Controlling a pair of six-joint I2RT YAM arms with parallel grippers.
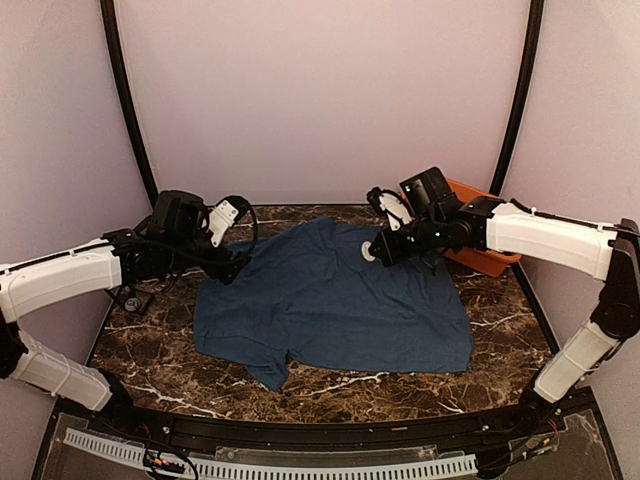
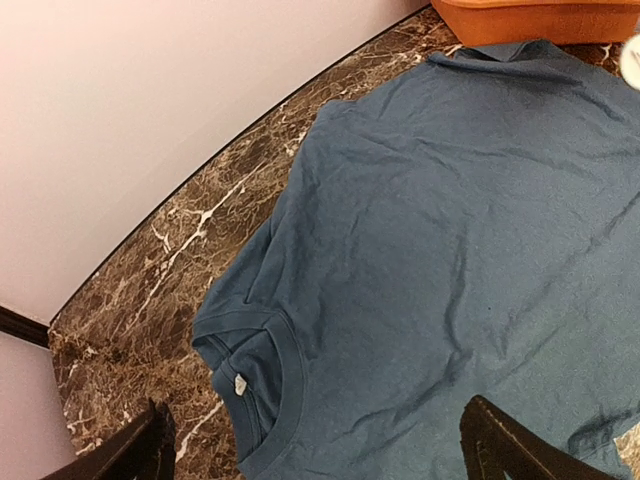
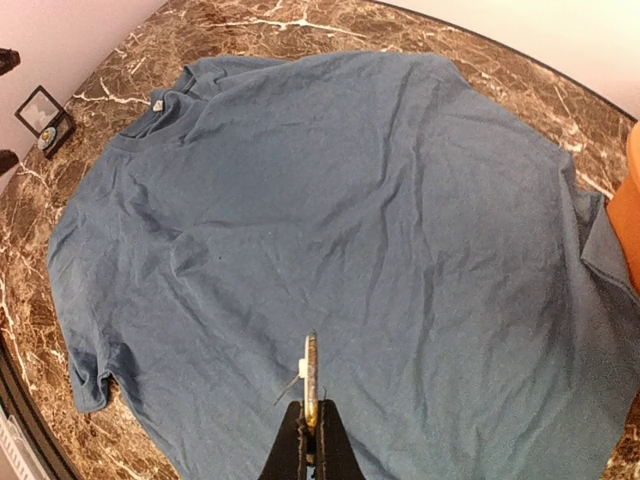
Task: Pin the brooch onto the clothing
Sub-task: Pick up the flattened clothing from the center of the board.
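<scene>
One dark navy T-shirt (image 1: pixel 340 300) (image 2: pixel 450 250) (image 3: pixel 350 220) lies spread out and lightly creased across the middle of the brown marbled desk (image 1: pixel 350 385). Its collar (image 2: pixel 250 390) (image 3: pixel 158 103), with a small pale label inside, points toward the left arm's side, and one short sleeve reaches toward the near edge. At the far right, a corner of the shirt lies against the orange tub (image 1: pixel 480 255) (image 2: pixel 540 20) (image 3: pixel 632 200).

Over the shirt's far edge, the right hand (image 1: pixel 380 248) (image 3: pixel 310 412) is clamped on the brooch (image 1: pixel 368 250) (image 3: pixel 311 368). From above the brooch shows as a small pale round piece; the right wrist view sees it edge-on as a thin upright sliver with a fine wire sticking off to one side. The brooch does not touch the fabric.

At the collar end, the left hand (image 1: pixel 233 265) (image 2: pixel 320 460) has its two dark fingers (image 2: pixel 150 450) spread wide apart, with nothing between them but the neckline below. It holds nothing.

On bare desk to the left of the shirt, well apart from it, sits a small dark square case (image 1: pixel 130 298) (image 3: pixel 42 115).
</scene>
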